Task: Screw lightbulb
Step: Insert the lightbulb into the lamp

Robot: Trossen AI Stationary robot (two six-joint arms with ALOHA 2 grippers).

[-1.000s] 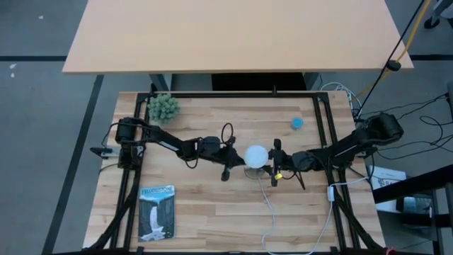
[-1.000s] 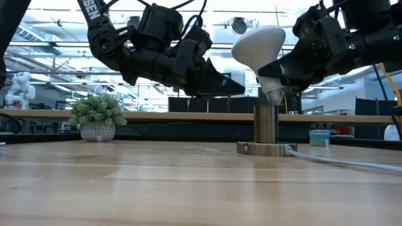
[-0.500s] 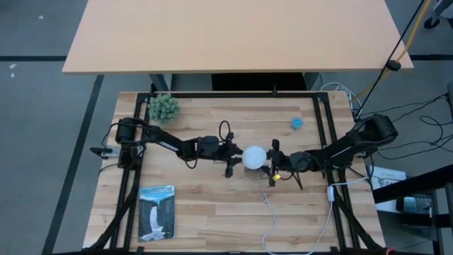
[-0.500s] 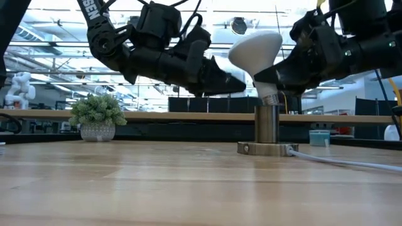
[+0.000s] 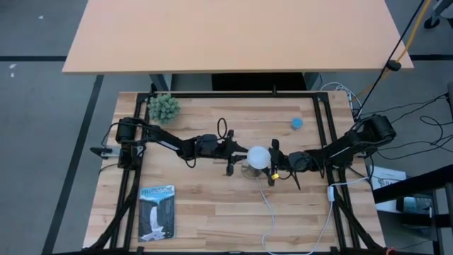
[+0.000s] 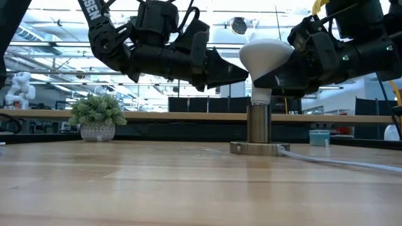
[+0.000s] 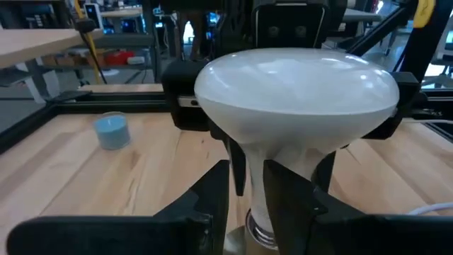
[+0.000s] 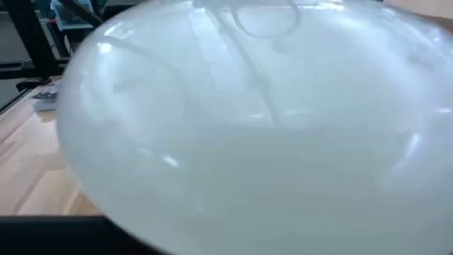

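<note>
Standing upright near the middle of the table, the lightbulb (image 6: 266,55) has its long axis vertical: frosted dome up, narrow screw end down into the metal socket (image 6: 257,125), whose flat base rests on the wood with a white cord (image 6: 339,160) trailing off.

From my high view the bulb (image 5: 257,157) sits between both arms. I see the right gripper (image 5: 274,164) part open around the bulb's cone-shaped body just under the dome; in the low view its dark fingers (image 6: 295,72) are at that side of the bulb. My right wrist camera is filled by the white dome (image 8: 262,120).

The left gripper (image 5: 237,156) hovers just beside the bulb on the opposite side, its fingers spread and holding nothing. In the left wrist view its fingers (image 7: 212,195) flank the bulb's neck (image 7: 283,177) without clear contact.

Farther off on the table I see a small blue cup (image 5: 296,123), a potted plant (image 5: 163,108) and a booklet (image 5: 156,212).
</note>
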